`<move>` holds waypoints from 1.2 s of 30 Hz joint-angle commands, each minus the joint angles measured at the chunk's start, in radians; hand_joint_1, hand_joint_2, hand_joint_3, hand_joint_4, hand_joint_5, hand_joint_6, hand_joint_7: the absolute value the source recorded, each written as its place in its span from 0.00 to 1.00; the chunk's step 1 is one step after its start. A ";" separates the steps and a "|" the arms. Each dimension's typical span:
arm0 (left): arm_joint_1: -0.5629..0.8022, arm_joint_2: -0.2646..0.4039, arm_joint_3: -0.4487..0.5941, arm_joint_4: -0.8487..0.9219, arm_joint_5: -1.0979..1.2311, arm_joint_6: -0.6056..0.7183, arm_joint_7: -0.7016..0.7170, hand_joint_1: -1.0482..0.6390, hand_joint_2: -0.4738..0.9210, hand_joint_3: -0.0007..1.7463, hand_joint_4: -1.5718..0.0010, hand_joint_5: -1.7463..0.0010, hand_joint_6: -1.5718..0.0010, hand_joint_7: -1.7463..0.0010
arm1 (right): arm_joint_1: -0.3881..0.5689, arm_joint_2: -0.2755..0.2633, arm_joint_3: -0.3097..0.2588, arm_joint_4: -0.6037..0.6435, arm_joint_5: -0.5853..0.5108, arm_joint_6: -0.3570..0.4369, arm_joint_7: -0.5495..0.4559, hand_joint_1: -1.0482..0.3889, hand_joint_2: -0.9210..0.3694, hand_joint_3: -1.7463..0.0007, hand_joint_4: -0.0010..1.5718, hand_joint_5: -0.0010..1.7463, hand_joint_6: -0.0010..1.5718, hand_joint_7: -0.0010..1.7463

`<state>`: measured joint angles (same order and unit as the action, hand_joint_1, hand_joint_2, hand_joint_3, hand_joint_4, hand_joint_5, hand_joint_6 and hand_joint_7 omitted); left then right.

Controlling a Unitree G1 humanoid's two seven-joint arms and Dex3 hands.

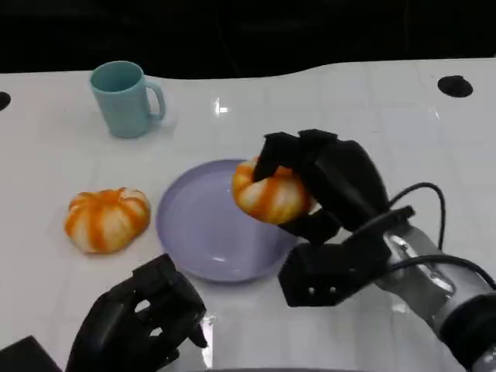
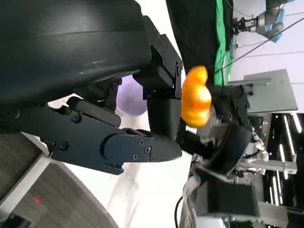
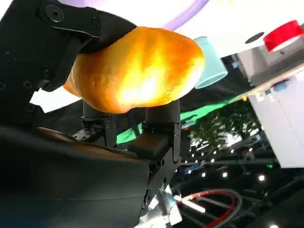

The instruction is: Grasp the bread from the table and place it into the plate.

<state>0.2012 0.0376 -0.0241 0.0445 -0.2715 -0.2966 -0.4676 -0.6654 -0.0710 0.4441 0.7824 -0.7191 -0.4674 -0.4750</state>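
Note:
My right hand grips an orange and white bread roll over the right part of the lavender plate; whether the roll touches the plate I cannot tell. The right wrist view shows the same roll clamped between black fingers. A second, similar roll lies on the table left of the plate. My left hand hovers above the table at the near edge, fingers curled in and holding nothing. In the left wrist view the held roll and the plate appear beyond my left hand.
A teal mug stands at the back left of the white table. A black round fitting sits at the far right edge. A black cable loops over my right forearm.

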 commanded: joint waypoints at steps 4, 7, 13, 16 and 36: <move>0.007 0.006 -0.006 -0.008 0.008 -0.014 0.004 0.30 1.00 0.19 0.60 0.00 0.64 0.13 | -0.125 0.078 0.036 0.178 0.004 0.011 -0.003 0.58 0.49 0.22 0.60 1.00 0.47 0.96; 0.008 0.004 -0.008 -0.011 0.010 -0.013 0.006 0.29 1.00 0.19 0.61 0.00 0.64 0.13 | -0.159 0.100 0.039 0.232 0.014 0.019 0.015 0.59 0.48 0.23 0.60 1.00 0.47 0.95; 0.009 -0.001 -0.012 -0.018 0.014 -0.011 0.009 0.29 1.00 0.19 0.61 0.00 0.64 0.13 | -0.201 0.130 0.030 0.287 0.047 0.096 0.124 0.59 0.38 0.37 0.48 0.91 0.55 0.52; 0.009 -0.001 -0.012 -0.019 0.017 -0.014 0.011 0.29 1.00 0.19 0.60 0.00 0.64 0.13 | -0.211 0.120 0.064 0.280 0.015 0.142 0.165 0.52 0.21 0.67 0.33 0.42 0.42 0.19; 0.003 0.002 -0.006 -0.009 0.022 -0.032 0.016 0.30 1.00 0.20 0.60 0.00 0.64 0.12 | -0.105 0.036 0.101 -0.017 0.007 0.264 0.409 0.24 0.00 0.84 0.00 0.22 0.15 0.00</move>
<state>0.2021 0.0295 -0.0407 0.0294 -0.2503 -0.3128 -0.4591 -0.7984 -0.0058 0.5543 0.8230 -0.7332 -0.2130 -0.0946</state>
